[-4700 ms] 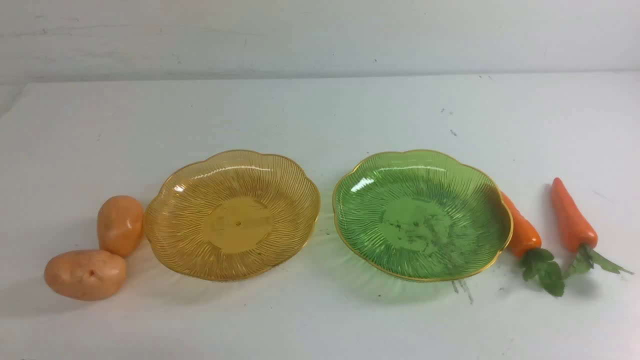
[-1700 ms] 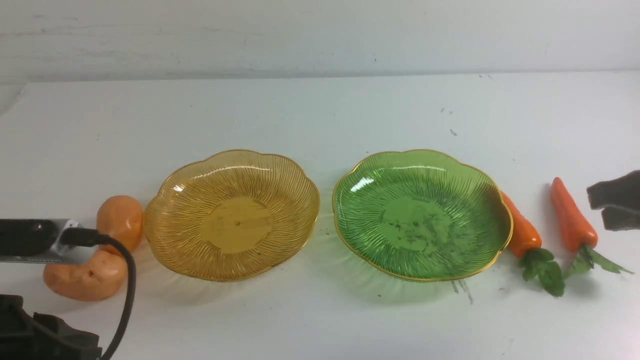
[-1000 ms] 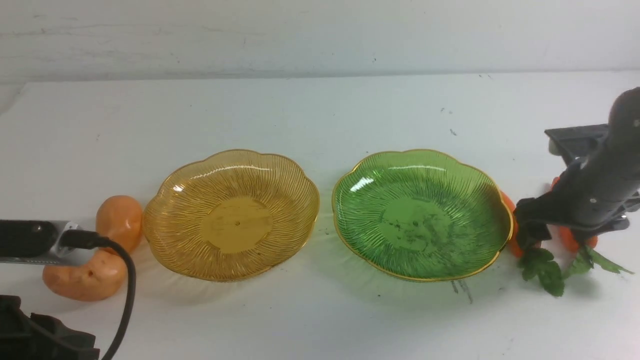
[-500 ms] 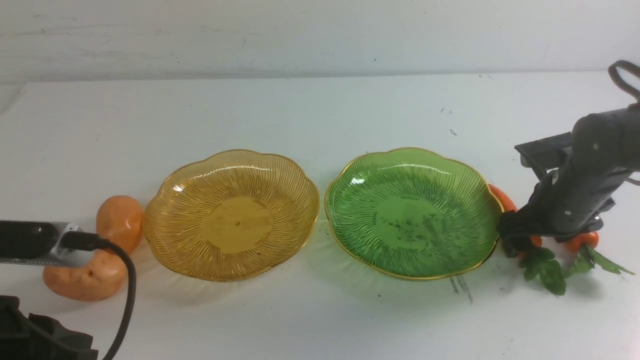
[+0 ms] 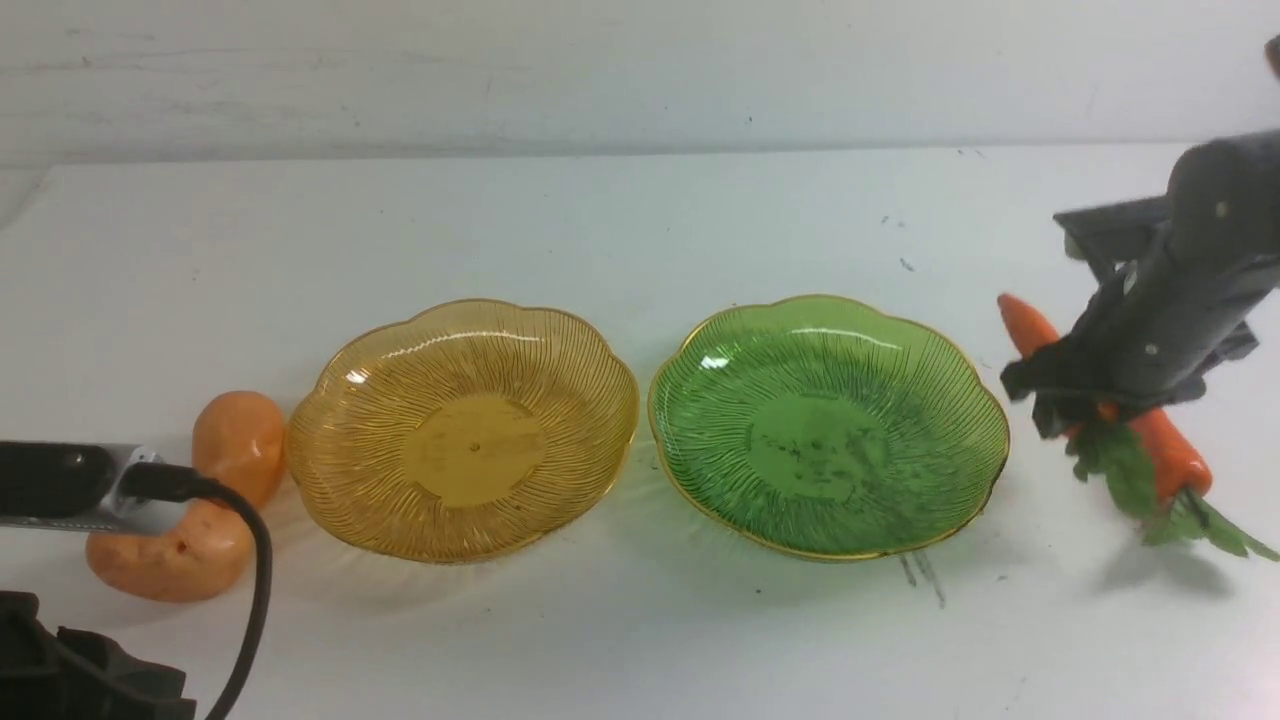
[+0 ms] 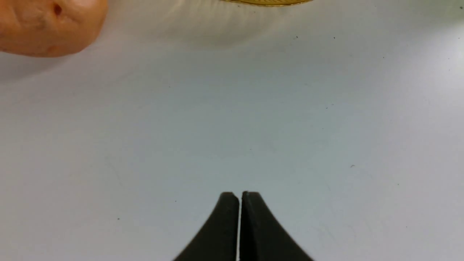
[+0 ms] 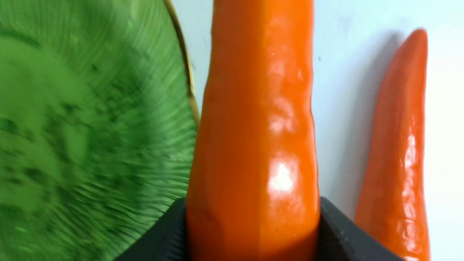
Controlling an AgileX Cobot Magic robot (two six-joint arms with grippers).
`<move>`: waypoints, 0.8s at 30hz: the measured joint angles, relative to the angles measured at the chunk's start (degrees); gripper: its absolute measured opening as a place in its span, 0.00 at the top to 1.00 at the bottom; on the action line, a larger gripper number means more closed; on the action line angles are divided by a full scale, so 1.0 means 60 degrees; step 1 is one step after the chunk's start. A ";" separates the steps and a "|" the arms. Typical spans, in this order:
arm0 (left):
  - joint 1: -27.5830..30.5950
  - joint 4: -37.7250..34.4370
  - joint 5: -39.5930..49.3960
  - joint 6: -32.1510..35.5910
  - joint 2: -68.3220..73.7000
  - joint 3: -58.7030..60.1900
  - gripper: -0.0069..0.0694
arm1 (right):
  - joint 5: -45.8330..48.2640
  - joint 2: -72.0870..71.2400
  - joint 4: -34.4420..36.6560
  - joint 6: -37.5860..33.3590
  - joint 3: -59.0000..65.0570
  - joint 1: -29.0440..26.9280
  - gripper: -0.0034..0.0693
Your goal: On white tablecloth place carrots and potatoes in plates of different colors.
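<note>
Idling near the front left corner of the plain white tablecloth [image 5: 600, 230] with the left gripper [image 6: 240, 196] pinched fully together on nothing, just short of the nearer oval tan toy potato [image 5: 175, 555]. Leaving that one and the second oval tan potato [image 5: 240, 440] behind it on the cloth, just left of the empty amber ribbed plastic plate [image 5: 470, 450]. Clamping, toward the right edge, the right gripper [image 5: 1050, 388] partway closed around the thick end of a glossy orange toy carrot [image 7: 253, 127], holding it apparently clear of the cloth. Pointing its long axis near-to-far, leaves nearest, tip toward the far edge, alongside the empty green ribbed plate [image 5: 830, 440] lying to its left. Hanging beside the other orange carrot [image 5: 1175, 455], down on the cloth nearer the right edge. Likely needing only a short leftward carry over the plate's rim, the right arm being much the nearer.
</note>
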 joint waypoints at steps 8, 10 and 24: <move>0.0000 0.0000 0.0000 0.0000 0.0000 0.0000 0.91 | -0.0020 0.0131 0.3077 -0.1166 -0.0325 0.0416 0.45; 0.0000 0.0000 0.0000 0.0000 0.0000 0.0000 0.91 | -0.0067 0.0365 0.3704 -0.1681 -0.0325 0.0628 0.45; 0.0000 0.0000 0.0000 0.0000 0.0000 0.0000 0.91 | 0.1430 0.0752 0.3144 -0.1800 -0.1510 0.0870 0.02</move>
